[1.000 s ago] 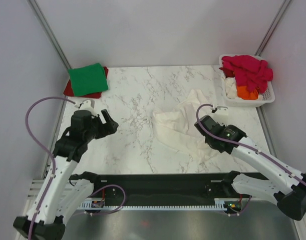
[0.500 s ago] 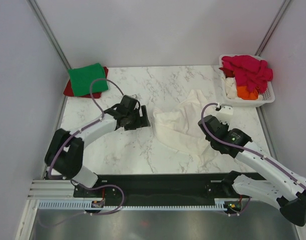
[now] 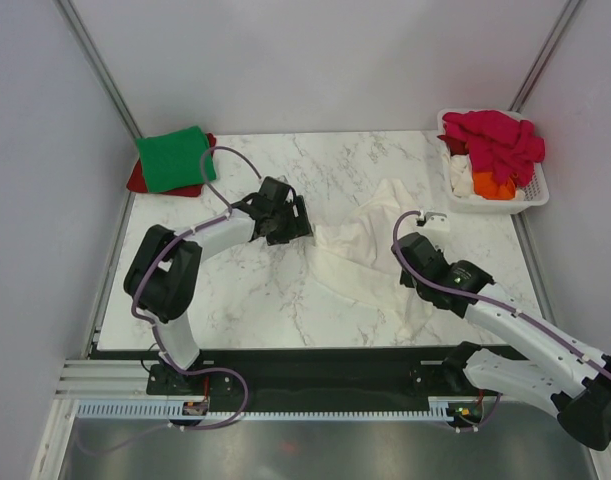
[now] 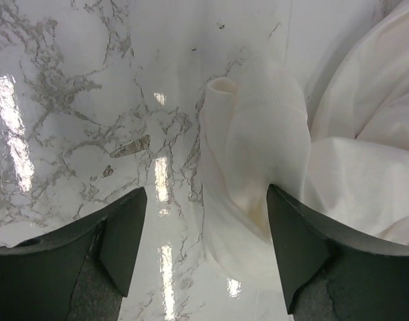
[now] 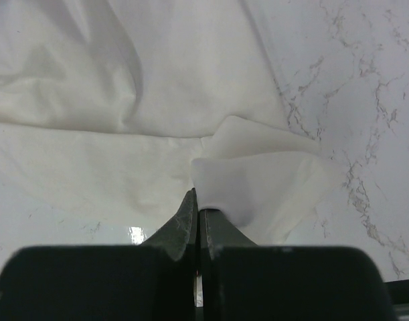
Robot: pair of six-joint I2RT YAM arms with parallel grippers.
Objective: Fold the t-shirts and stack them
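left gripper (image 4: 205, 200) spread wide, rolled edge of the white shirt (image 4: 258, 134) just ahead between its jaws | right gripper (image 5: 197, 200) clamped on a shirt fold at its tips | risk: if I close left too shallow, it catches one layer and the cloth slips

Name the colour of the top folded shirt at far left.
Green shirt; top external view.

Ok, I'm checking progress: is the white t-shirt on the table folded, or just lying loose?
Not folded. The white t-shirt lies crumpled in a bunched, wrinkled heap on the table, with no flat, squared edges.
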